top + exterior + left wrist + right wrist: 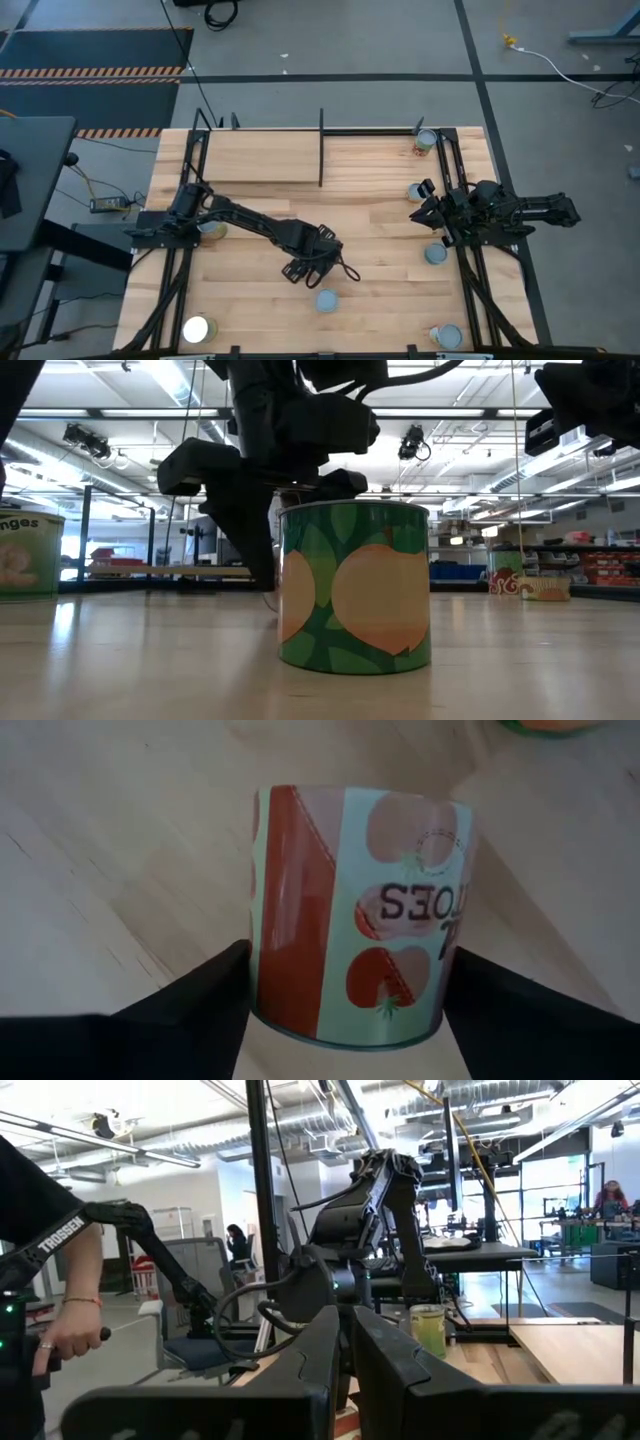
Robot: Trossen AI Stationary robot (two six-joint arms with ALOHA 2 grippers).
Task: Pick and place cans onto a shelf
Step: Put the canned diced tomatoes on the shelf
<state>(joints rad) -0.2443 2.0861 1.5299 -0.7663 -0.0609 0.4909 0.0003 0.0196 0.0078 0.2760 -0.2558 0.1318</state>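
Left wrist view: the left gripper has its two dark fingers set either side of a tomato can, close against the label, though real pressure on it can't be judged; call them apart around the can, which stands on the table. High view puts this left gripper mid-table, a can with a blue-grey lid just beside it. The right gripper shows its fingers together, nothing between them; it waits at the right edge of the table. The shelf, a pale raised board edged by black rods, lies well apart at the far side. Risks, as a judgement: an off-centre squeeze could tip or spin the can, the glossy label could slip on the lift, and the neighbouring can might get nudged; the rods could catch the can on approach. Surface is pale planked wood, smooth. Low view shows a green peach-label can up close. Beyond, an open workshop with ceiling lights; in the right wrist view a person's hand holds a handle
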